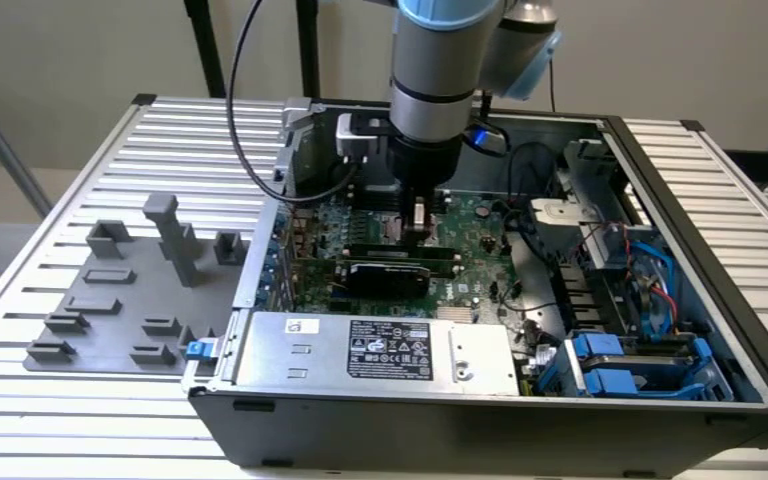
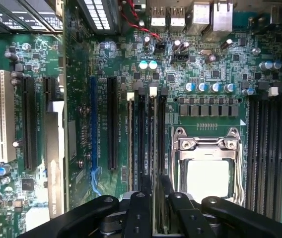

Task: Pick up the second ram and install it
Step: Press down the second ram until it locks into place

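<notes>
Already your pincer (image 1: 418,232) is deep inside the steel case (image 1: 704,200), open over the second ram (image 2: 155,148), which stands edge-on in a black slot beside the shiny CPU socket (image 2: 208,168). Walls crowd you. On the ribbed tabletop (image 1: 37,400), grey holder blocks (image 1: 131,290) sit apart.

Gripper (image 1: 416,236) sits deep in the open case (image 1: 704,180), over the memory slots (image 2: 147,134). Tight here: CPU socket (image 2: 208,163) just beside on one flank, long black expansion slots (image 2: 112,124) on the other. Cables (image 1: 524,160) and drive bays (image 1: 631,355) crowd the exterior view's right. Outside, grey holder blocks (image 1: 171,235) dot the table (image 1: 117,160).
</notes>
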Motion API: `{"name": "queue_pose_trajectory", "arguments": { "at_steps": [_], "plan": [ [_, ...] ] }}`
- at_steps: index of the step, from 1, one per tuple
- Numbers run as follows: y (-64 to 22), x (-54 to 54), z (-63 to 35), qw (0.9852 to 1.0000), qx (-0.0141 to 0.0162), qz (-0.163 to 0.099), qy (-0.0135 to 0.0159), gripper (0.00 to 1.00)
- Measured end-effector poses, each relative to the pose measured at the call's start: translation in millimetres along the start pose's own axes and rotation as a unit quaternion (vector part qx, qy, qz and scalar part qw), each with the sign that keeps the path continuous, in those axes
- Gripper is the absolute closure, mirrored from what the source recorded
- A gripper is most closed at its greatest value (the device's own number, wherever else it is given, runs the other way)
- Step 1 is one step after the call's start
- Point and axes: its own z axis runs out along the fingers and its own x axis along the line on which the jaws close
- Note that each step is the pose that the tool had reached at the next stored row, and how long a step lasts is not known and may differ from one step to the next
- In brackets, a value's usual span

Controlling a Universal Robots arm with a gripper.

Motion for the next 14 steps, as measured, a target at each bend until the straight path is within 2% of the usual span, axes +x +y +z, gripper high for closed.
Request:
{"name": "queue_pose_trajectory", "arguments": {
  "at_steps": [2, 3, 14],
  "plan": [
    [0.0, -0.1, -2.2, 1.0, 0.0, 0.0, 0.0001, 0.0],
    [0.0, -0.1, -2.3, 1.0, 0.0, 0.0, 0.0, 1.0],
    [0.0, -0.1, -2.4, 1.0, 0.0, 0.0, 0.0001, 1.0]
  ]
}}
